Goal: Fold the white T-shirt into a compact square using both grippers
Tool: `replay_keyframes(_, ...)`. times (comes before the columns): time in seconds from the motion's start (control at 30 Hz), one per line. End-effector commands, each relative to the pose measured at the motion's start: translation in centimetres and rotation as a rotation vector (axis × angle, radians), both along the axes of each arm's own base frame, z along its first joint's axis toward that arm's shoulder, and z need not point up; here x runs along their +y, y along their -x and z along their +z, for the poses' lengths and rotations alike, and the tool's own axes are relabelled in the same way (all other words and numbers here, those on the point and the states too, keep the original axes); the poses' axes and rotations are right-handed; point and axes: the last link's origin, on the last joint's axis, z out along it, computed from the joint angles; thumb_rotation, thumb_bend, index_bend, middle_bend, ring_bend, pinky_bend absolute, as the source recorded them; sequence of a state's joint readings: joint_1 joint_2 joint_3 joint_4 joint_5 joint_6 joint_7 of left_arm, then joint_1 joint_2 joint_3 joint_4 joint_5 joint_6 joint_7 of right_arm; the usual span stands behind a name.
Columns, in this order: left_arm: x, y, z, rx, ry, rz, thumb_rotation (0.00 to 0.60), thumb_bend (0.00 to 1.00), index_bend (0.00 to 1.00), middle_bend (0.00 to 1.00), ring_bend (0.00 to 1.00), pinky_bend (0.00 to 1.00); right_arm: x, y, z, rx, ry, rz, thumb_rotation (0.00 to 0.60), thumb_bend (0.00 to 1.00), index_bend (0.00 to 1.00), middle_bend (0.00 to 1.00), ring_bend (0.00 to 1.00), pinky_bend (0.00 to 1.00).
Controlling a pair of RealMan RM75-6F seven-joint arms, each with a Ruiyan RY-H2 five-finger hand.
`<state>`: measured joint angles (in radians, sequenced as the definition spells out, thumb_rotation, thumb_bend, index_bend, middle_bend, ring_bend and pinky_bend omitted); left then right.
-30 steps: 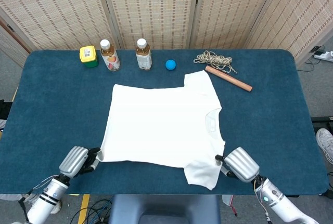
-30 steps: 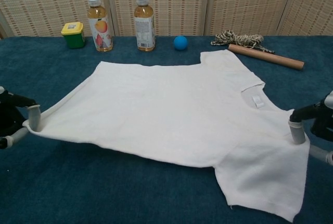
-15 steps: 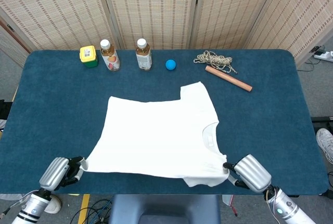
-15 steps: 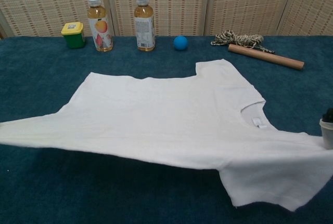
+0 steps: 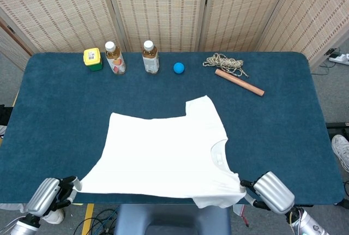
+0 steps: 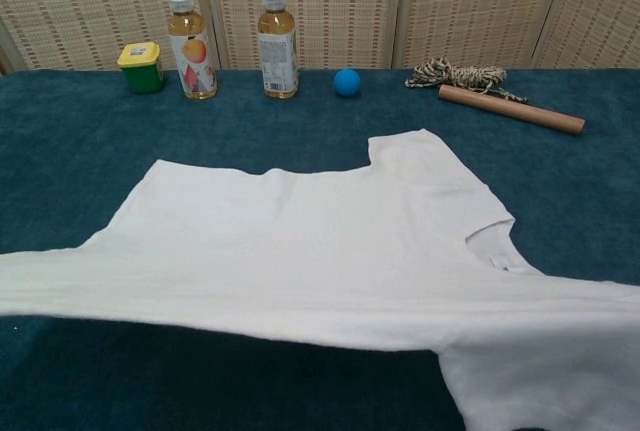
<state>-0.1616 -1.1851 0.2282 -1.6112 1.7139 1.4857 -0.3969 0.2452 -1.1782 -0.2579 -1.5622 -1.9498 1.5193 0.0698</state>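
While my left hand [image 5: 48, 194] pinches the hem corner of the white short-sleeved cotton T-shirt [image 5: 163, 156] and my right hand [image 5: 271, 191] pinches it at the near shoulder, both sit right at the front edge of the dark blue carpeted surface [image 5: 60, 109]; the chest view shows neither. The shirt's near edge is lifted and stretched taut between them, the far sleeve lying flat mid-surface. A second ago my hands were further in and the shirt lay closer to the bottles; since then I have drawn both back toward myself and outward, so the whole garment has slid nearer and its near sleeve now hangs over the front edge. I judge this as straightening the cloth before the first fold, which is not yet made. Beyond it stand the yellow-lidded green jar [image 5: 92, 59], two amber drink bottles [image 5: 115, 57], the small blue ball [image 5: 179, 67], the coiled rope [image 5: 224, 62] and wooden rolling stick [image 5: 239, 82], all unmoved.
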Motion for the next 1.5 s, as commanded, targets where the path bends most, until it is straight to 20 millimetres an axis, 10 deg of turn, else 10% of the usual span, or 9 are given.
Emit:
replay_keyframes(0.03,-0.9,0.0,0.3,0.006,0.001,0.012,0.600,0.58,0.60,0.96,0.86,1.00,0.7,0.1,0.4,-0.004,-0.006,-0.010,0.600,0.57,0.81,1.00,1.00,1.00)
replay_keyframes(0.93,-6.5,0.5,2.0,0.007,0.070,0.126,0.600,0.58,0.60,0.96,0.86,1.00,3.5,0.9,2.8,-0.072,-0.092,-0.082,0.600,0.62,0.88,1.00,1.00,1.00)
replay_keyframes(1.5,2.6,-0.1,0.2,0.135,0.100,-0.023,0.600,0.58,0.60,0.96,0.86,1.00,1.3,0.8,0.4,-0.021,-0.022,-0.147,0.600,0.62,0.88,1.00,1.00,1.00)
